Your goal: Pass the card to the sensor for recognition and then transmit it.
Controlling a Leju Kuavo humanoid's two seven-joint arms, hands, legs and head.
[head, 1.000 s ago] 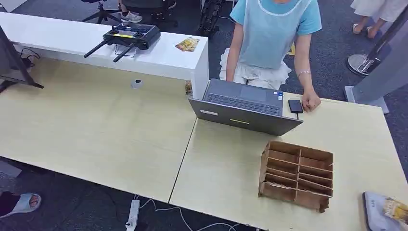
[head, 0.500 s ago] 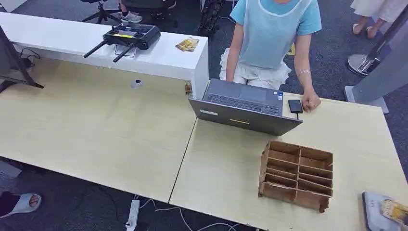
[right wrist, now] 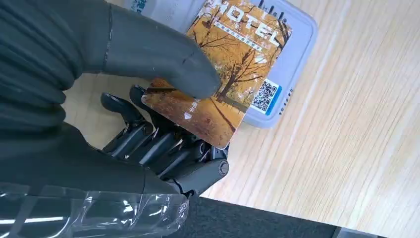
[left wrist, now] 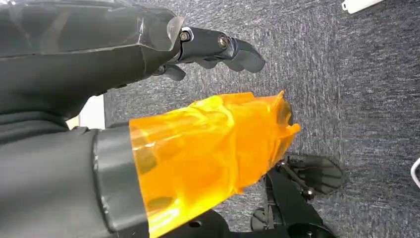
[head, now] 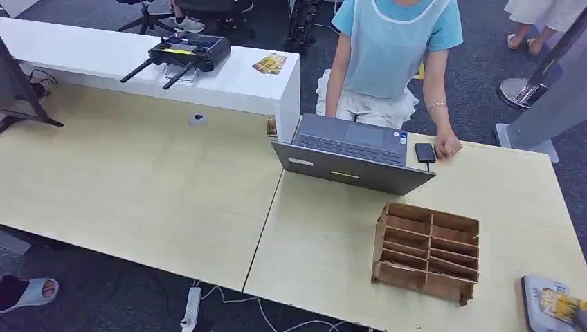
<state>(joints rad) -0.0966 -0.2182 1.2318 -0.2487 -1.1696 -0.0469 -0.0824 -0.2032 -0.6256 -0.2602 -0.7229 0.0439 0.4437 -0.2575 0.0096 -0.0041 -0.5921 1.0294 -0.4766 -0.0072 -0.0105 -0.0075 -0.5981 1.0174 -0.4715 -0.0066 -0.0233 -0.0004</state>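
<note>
Head view: card [head: 562,304] has slid a bit left over the reader [head: 536,304] at the desk [head: 332,242] corner vs. 1 s ago, so scanning looks underway.

Right wrist: right hand [right wrist: 148,99] pinches card [right wrist: 223,74] over reader [right wrist: 297,54] (hand-off comes next).

Left wrist: left hand [left wrist: 148,54] hangs loose, holding nothing.

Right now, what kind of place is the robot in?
Probably a mock hotel check-in desk inside an office or lab: hotel card held over a grey card sensor, laptop with a person behind it, wooden card organizer.

You've got the laptop [head: 353,153] behind the rack [head: 426,251] on the counter [head: 138,187]; the sensor [head: 543,304] sits right, the card [head: 564,304] over it.
</note>
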